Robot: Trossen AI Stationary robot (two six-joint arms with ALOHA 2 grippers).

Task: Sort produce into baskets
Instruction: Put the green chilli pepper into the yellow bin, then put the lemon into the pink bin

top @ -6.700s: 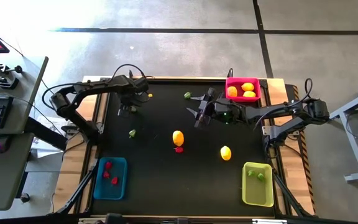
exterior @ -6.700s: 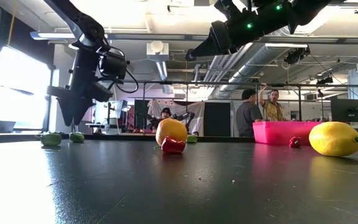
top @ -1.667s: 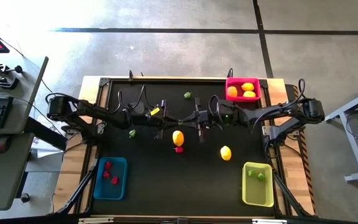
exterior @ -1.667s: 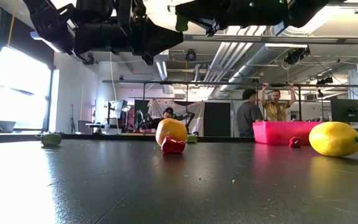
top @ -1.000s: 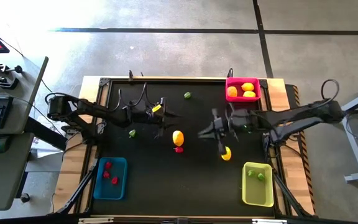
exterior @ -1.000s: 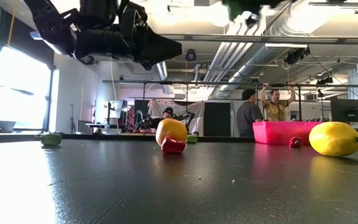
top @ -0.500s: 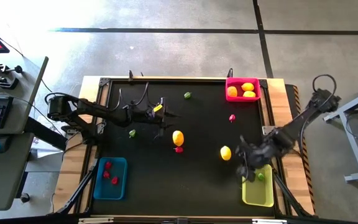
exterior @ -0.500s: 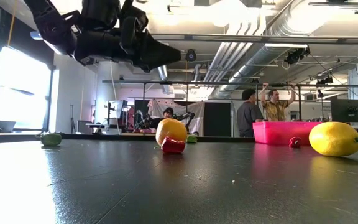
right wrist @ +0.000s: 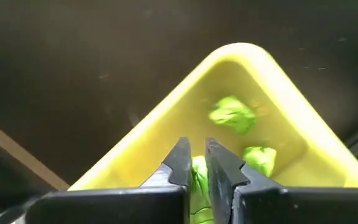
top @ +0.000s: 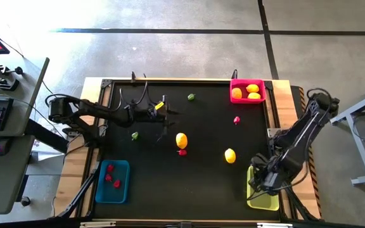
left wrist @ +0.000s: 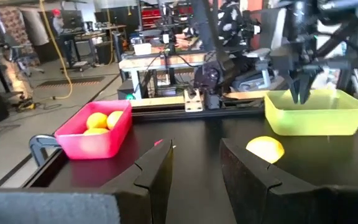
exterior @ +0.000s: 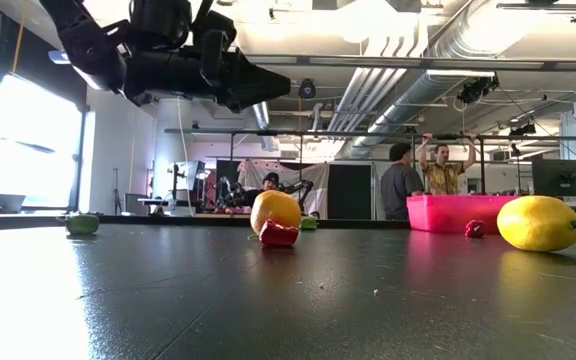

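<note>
Three baskets sit on the black worktop [top: 208, 183]: the yellow-green basket [top: 253, 201] at the near right, the blue basket [top: 124, 190] at the near left, the pink basket [top: 246, 83] at the far right. Above the yellow-green one, the right end effector [right wrist: 195, 163] is pinching a green piece [right wrist: 199, 186]. The left end effector [left wrist: 196, 169] hangs mid-worktop, fingers spread, holding nothing. Yellow lemons [top: 181, 140] and small red and green pieces lie loose.

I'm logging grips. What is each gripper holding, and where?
Right gripper: a green piece, pinched at its top, above the yellow-green basket. Left gripper: nothing.
</note>
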